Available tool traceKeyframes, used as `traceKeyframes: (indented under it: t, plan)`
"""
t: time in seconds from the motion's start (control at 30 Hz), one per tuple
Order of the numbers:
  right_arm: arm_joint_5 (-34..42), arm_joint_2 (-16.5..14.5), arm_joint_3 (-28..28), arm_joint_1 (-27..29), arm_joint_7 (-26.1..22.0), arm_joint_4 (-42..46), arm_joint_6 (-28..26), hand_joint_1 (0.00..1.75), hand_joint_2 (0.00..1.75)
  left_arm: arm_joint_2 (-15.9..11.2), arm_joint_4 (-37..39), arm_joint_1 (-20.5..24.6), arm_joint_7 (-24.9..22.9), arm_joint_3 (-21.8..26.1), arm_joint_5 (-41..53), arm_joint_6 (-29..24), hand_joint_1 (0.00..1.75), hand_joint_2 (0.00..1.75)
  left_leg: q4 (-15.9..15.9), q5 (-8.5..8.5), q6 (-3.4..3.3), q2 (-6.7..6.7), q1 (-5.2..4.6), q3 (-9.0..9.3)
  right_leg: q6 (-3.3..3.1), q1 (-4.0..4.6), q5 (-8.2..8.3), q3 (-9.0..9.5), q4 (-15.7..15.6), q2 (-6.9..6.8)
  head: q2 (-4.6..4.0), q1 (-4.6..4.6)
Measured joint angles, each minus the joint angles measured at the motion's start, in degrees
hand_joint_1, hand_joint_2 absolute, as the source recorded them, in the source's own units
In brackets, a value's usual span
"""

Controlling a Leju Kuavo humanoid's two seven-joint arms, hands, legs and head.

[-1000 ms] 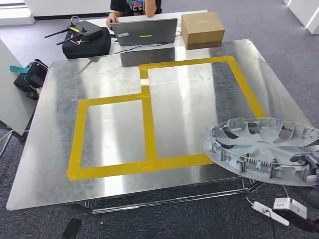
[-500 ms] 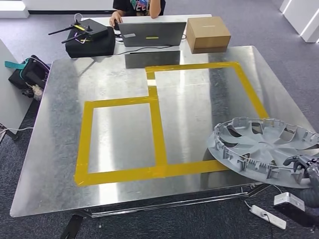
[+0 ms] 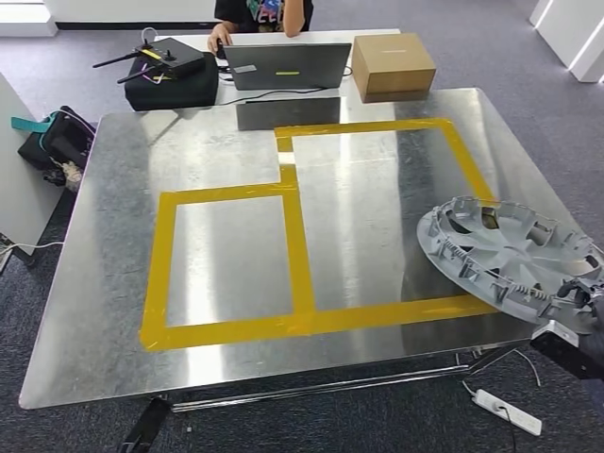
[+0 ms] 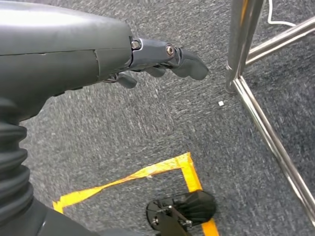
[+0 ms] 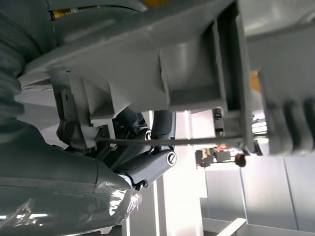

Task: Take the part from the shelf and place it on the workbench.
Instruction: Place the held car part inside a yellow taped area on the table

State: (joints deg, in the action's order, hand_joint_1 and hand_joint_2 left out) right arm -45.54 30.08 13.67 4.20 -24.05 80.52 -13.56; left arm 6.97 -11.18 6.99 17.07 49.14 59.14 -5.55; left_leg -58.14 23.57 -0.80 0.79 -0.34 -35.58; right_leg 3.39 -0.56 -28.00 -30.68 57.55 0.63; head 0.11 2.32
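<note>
**Hubcap held over the right edge of the table**

We hold the hubcap (image 3: 510, 260) with our right hand (image 3: 580, 300), which grips it at the rim nearest to us. In the head view the dark fingers (image 3: 570, 291) curl over that rim at the right side of the picture. In the right wrist view the fingers (image 5: 148, 164) reach in among the grey ribs and clips of the hubcap (image 5: 148, 69), just under the thin wire ring that runs along its inner side, so the part sits directly above the fingers and touches them.

The hubcap is over the right edge of the table (image 3: 107, 311), close to the near right corner. Its far side is over the metal top and covers a piece of the yellow tape (image 3: 299, 250) of the larger rectangle; its near side sticks out past the table edge. It is tilted, and we cannot tell if it touches the top.

The part is a round, light grey plastic disc, turned with the inner side up. We see curved spokes with openings between them, a raised rim with many small clips, and the wire ring along this rim.

Our left hand (image 4: 156, 56) hangs above the grey carpet, near a metal table leg (image 4: 237, 44). Its fingers are slightly bent, apart, and hold nothing.
</note>
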Motion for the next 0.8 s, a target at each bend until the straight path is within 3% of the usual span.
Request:
traceKeyframes:
  t: [0.27, 0.47, 0.63, 0.8]
  plan:
    - [-3.05, -1.03, -6.19, -6.15, -2.36, -7.79, -1.47, 1.75, 1.75, 0.03, -0.01, 0.94, -0.48, -2.19, 1.63, 0.88, 0.0, 1.75, 0.04, -0.11, 0.12, 0.0, 0.06, 0.0, -0.02, 0.07, 0.01, -0.04, 0.14, 0.04, 0.0, 0.01]
    - [-15.7, -2.1, -18.9, -12.27, 2.93, -9.11, -2.42, 1.75, 1.75, 0.26, -0.01, 2.22, -1.89, -5.47, 5.36, 2.63, 0.0, 1.75, 0.05, -0.2, 0.19, -0.01, 0.07, -0.03, -0.05, 0.08, 0.05, -0.1, 0.24, 0.07, 0.0, 0.01]
    - [-17.84, -2.9, -30.22, -19.41, 4.7, -11.04, -1.24, 1.75, 1.75, 0.61, -0.01, 3.38, -1.96, -8.09, 6.11, 3.43, 0.0, 1.75, 0.05, -0.29, 0.28, -0.01, 0.1, -0.02, -0.07, 0.08, 0.09, -0.13, 0.27, 0.05, 0.0, 0.0]
    - [-17.94, -3.72, -37.82, -23.7, 6.43, -13.65, -0.14, 1.75, 1.75, 0.68, -0.01, 3.7, -2.17, -9.48, 6.17, 3.77, 0.0, 1.75, 0.05, -0.3, 0.28, 0.02, 0.11, -0.03, -0.08, 0.08, 0.09, -0.13, 0.28, 0.01, 0.0, -0.01]
